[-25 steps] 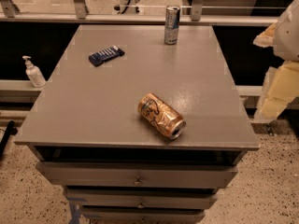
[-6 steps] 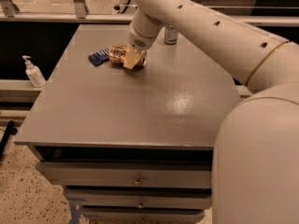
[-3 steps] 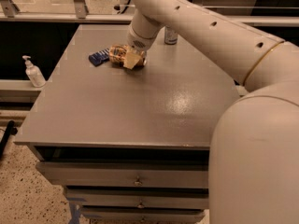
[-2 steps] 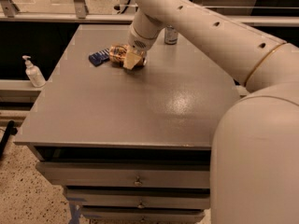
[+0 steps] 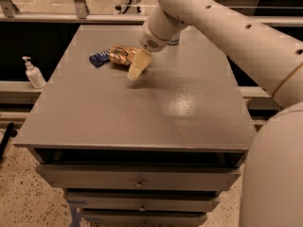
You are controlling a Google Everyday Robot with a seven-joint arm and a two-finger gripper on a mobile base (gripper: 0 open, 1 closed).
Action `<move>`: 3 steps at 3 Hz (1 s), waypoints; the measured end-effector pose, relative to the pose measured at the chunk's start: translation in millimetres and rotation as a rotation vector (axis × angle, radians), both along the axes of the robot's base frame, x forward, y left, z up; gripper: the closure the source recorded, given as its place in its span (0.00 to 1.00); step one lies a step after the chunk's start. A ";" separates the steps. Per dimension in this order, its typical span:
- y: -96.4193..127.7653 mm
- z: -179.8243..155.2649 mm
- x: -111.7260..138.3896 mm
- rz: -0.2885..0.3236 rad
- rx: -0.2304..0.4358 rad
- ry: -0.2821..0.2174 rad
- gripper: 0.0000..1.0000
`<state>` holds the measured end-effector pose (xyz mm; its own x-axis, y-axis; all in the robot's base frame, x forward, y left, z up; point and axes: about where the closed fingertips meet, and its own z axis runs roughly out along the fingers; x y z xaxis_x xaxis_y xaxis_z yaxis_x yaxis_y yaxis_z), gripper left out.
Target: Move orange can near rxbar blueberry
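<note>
In the camera view, the grey worktop (image 5: 142, 112) fills the middle, with drawers (image 5: 137, 178) beneath its front edge. The orange can (image 5: 121, 54) lies on its side in the far left part of the worktop. Its left end is just beside the rxbar blueberry (image 5: 99, 58), which lies flat. Whether the two touch cannot be told. The hand (image 5: 136, 67) sits at the can's right end, reaching down from the pale arm (image 5: 222, 22) that comes in from the upper right. The hand's cream tip overlaps the can and points down toward the worktop. The hand is open and does not grip the can. Behind the arm's wrist, the base of a slim can (image 5: 174, 41) stands near the far edge. A pump bottle (image 5: 33, 73) stands on a ledge off to the left, well apart from everything else.

Judging by how things lie, the can appears to be where the task wants it, so the risks come with the retreat. A can on its side rolls easily, so a pull-away that drags across its end could send it rolling away from the bar. A sideways brush could also shove the bar toward the left edge. The wrist is close to the slim can, and a careless swing back could tip it over.
</note>
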<state>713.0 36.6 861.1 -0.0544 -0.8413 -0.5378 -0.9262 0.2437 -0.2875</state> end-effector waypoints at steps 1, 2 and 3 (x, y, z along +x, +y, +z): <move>-15.5 8.4 -26.9 0.001 0.136 -0.009 0.00; -10.4 10.5 -72.0 0.042 0.313 -0.046 0.00; -17.1 14.9 -89.7 0.043 0.381 -0.058 0.00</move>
